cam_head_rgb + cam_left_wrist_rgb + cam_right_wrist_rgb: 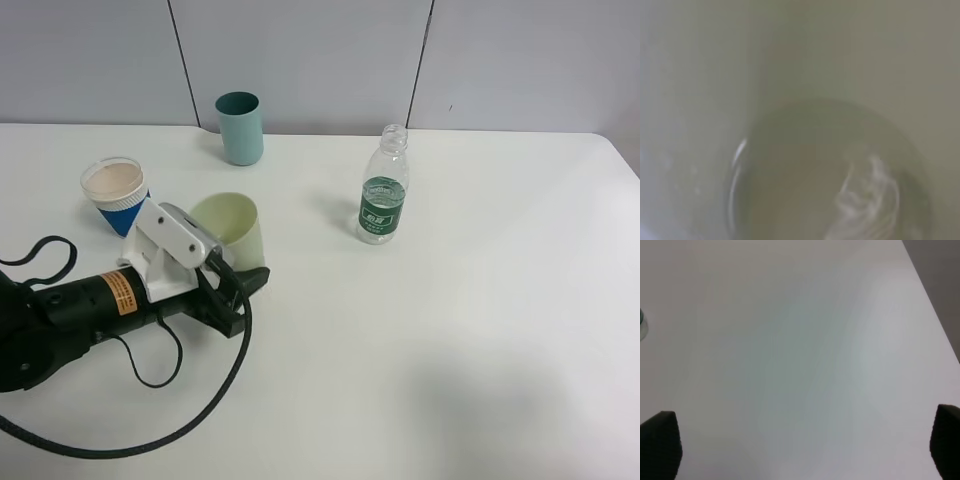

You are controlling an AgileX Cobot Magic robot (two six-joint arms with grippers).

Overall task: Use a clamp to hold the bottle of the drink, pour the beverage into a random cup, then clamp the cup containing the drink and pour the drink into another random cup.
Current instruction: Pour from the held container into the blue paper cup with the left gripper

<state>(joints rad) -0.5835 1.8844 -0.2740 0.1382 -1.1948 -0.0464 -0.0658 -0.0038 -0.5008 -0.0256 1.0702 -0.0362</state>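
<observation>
My left gripper (243, 277), the clamp on a thick black arm with an orange ring, is shut on the lower wall of the pale yellow-green cup (230, 225), which leans with its mouth towards the arm. The left wrist view is filled by a blurred look into this cup (800, 100), with a glint of clear beverage (865, 195) at its bottom. The capless bottle (383, 195) with the green label stands upright at mid-table, apart from both arms. A blue paper cup (116, 196) stands upright just left of the held cup. My right gripper (804, 445) hangs open over bare table.
A darker teal cup (240, 127) stands at the back near the wall. Black cable loops hang from the left arm above the white table (450, 330). The right wrist view shows the bottle's edge (642, 325) and the table's edge.
</observation>
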